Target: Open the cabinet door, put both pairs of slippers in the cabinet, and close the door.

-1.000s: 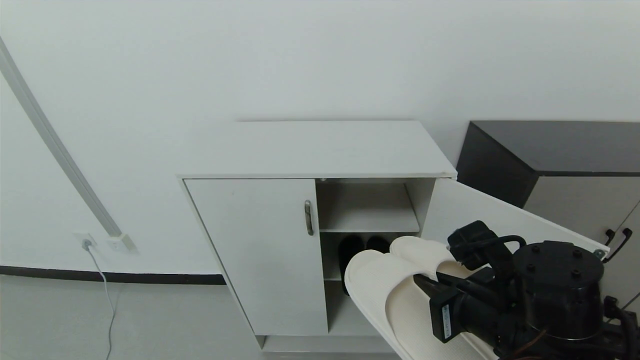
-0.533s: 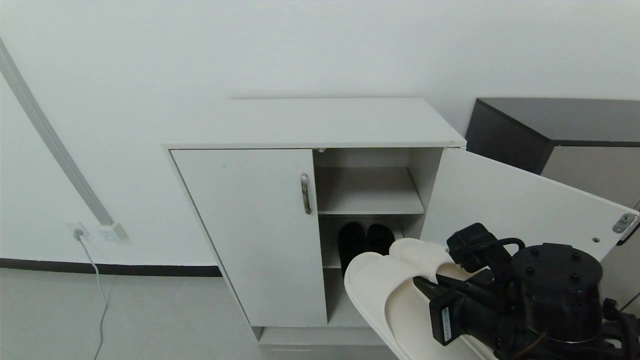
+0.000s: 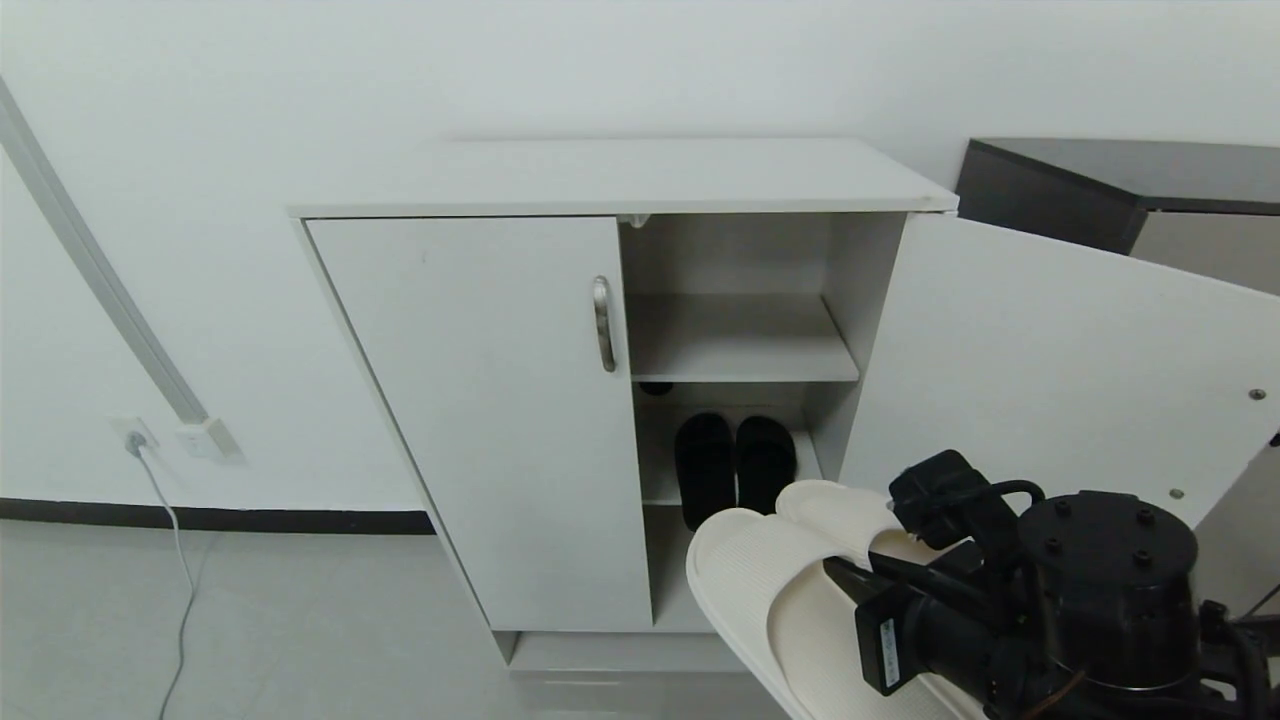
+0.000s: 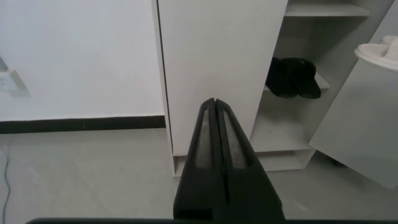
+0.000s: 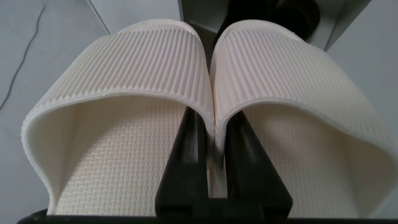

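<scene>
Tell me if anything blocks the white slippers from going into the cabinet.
Nothing visible does: the right door stands open and the white slippers in the right gripper face the opening. Black slippers occupy the middle shelf.

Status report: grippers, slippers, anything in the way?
Right gripper shut on white slippers, before the open cabinet. Left gripper shut, holding nothing. Black slippers already on the middle shelf; right door open.

White cabinet [image 3: 620, 175] stands on the grey floor [image 3: 250, 640] against the wall, its right door [image 3: 1050, 370] swung open. Black slippers [image 3: 735, 465] lie side by side on the middle shelf [image 3: 657, 482], beneath the upper shelf [image 3: 740, 350].
</scene>
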